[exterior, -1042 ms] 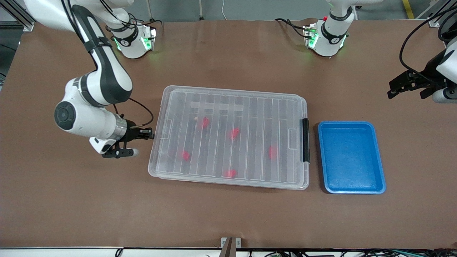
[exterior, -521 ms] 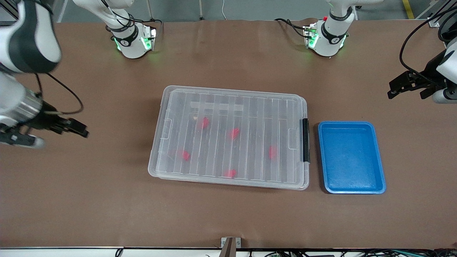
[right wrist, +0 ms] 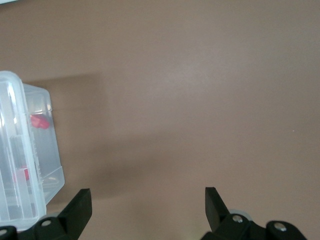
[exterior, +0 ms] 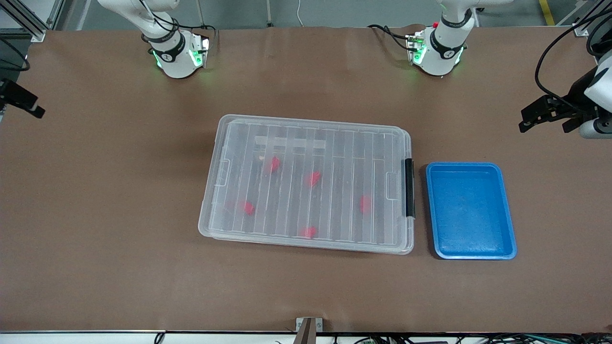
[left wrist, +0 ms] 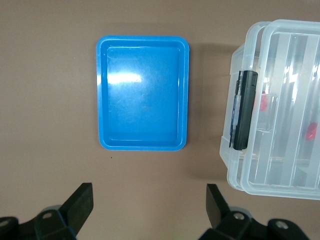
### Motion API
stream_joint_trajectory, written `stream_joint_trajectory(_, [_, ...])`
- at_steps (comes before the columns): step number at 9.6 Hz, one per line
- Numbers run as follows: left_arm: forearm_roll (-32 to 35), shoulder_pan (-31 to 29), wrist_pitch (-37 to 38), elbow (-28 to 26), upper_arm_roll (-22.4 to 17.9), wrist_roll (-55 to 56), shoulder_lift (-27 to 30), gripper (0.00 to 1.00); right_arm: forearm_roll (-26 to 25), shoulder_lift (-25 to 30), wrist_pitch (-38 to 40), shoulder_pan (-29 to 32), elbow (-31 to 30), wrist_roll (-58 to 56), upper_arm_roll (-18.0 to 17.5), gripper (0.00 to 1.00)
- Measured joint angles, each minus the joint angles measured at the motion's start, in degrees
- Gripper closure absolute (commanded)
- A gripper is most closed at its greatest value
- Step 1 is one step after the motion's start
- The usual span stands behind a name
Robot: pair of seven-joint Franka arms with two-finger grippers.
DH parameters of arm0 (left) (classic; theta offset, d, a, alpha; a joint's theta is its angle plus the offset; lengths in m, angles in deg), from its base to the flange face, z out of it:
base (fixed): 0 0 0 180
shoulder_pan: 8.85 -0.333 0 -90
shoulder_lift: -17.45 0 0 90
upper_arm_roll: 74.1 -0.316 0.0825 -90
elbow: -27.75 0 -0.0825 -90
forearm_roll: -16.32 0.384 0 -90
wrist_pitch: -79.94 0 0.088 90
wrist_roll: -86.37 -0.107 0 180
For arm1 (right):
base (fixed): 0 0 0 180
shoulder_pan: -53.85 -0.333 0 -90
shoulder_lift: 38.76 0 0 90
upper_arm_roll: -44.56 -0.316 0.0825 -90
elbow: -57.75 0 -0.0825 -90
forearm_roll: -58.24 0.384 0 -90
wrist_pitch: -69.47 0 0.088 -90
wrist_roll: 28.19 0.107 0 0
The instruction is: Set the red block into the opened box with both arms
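The box (exterior: 216,191) is a clear bin in the middle of the table, with its ribbed lid (exterior: 334,157) lying flat on it and a black latch (exterior: 409,187) on the short end toward the left arm. Several red blocks show through the lid, among them one red block (exterior: 273,164) and another (exterior: 365,203). My left gripper (exterior: 545,125) hangs open over bare table at the left arm's end, with nothing between its fingers (left wrist: 150,202). My right gripper (exterior: 26,106) is up at the table's edge at the right arm's end, open and holding nothing (right wrist: 148,205).
An empty blue tray (exterior: 471,210) lies beside the box's latch end, toward the left arm; the left wrist view shows the tray (left wrist: 142,95) and the latch (left wrist: 243,110). The right wrist view catches the box's corner (right wrist: 25,165) with a red block (right wrist: 40,121) inside.
My right arm has swung away from the box's short end, out to the table's edge at its own end. The left arm, the box and the blocks have not moved.
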State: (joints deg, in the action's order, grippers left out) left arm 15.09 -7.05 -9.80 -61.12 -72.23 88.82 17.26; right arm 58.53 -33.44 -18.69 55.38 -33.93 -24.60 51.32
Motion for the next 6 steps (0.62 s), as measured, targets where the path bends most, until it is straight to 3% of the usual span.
stream_joint_trajectory(6, [0.0, 0.02, 0.0, 0.0, 0.01, 0.0, 0.0, 0.01, 0.0, -2.44, 0.04, 0.33, 0.9, -0.58, -0.01, 0.0])
